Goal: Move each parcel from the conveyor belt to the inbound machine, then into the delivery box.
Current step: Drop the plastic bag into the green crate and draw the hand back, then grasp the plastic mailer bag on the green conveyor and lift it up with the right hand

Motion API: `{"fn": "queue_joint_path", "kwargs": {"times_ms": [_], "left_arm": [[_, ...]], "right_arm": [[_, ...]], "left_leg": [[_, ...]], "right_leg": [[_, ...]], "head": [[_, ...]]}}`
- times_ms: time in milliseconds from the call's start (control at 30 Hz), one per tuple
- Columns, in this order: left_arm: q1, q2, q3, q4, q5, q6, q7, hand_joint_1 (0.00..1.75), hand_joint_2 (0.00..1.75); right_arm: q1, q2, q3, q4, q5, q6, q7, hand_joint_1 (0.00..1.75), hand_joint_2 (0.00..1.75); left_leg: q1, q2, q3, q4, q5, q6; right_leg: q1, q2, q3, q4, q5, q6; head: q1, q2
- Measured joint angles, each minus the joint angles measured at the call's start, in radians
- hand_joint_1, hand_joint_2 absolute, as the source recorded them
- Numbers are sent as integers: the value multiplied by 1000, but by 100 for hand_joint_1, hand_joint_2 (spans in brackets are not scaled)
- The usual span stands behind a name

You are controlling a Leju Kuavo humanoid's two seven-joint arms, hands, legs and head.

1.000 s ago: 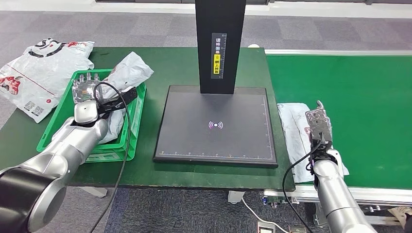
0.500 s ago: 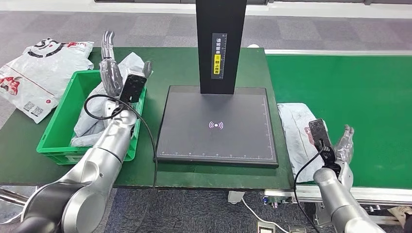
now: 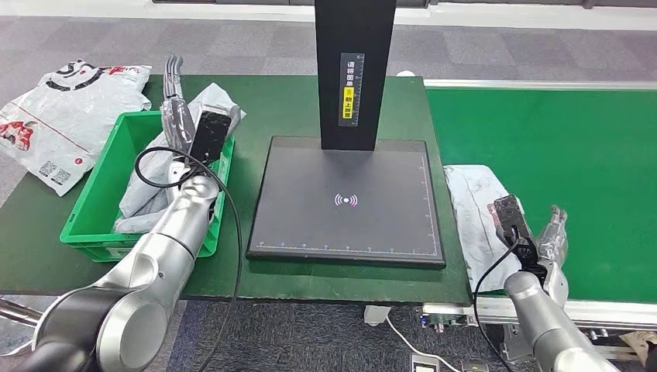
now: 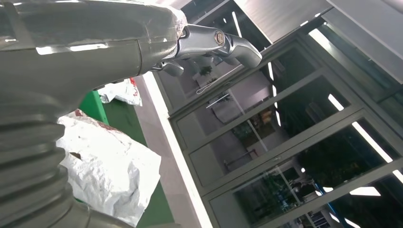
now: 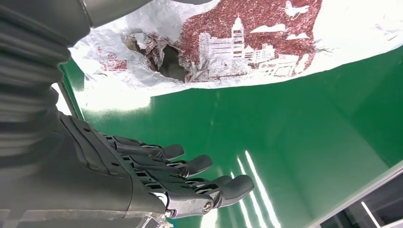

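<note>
L hand (image 3: pixel 177 105) raised over green bin (image 3: pixel 99 186), fingers apart, empty | bagged parcel (image 3: pixel 159 182) in bin, partly hidden by arm | R hand (image 3: pixel 552 239) fingers apart beside belt parcel (image 3: pixel 476 213), right of scanner (image 3: pixel 346 198), near end cut off

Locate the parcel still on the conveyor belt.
In the head view, the parcel lies at the conveyor belt's left edge, between the scanner platform and the right hand.

My head view looks down from high over the table (image 3: pixel 294 108). The right wrist camera sits close above the belt (image 5: pixel 294 142), facing a parcel (image 5: pixel 247 42) both views share.
</note>
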Motion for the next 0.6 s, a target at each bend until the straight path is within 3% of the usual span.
{"fn": "queue_joint_path", "kwargs": {"times_ms": [467, 600], "left_arm": [[-4, 0, 0, 16, 0, -2, 0, 0, 175], [-9, -2, 0, 22, 7, -51, 17, 0, 175]], "right_arm": [[0, 0, 0, 9, 3, 3, 5, 0, 175], [-5, -1, 0, 13, 20, 40, 33, 0, 175]], "left_leg": [[0, 0, 0, 0, 0, 0], [0, 0, 0, 0, 0, 0]], "right_leg": [[0, 0, 0, 0, 0, 0], [0, 0, 0, 0, 0, 0]], "head": [[0, 0], [0, 0]]}}
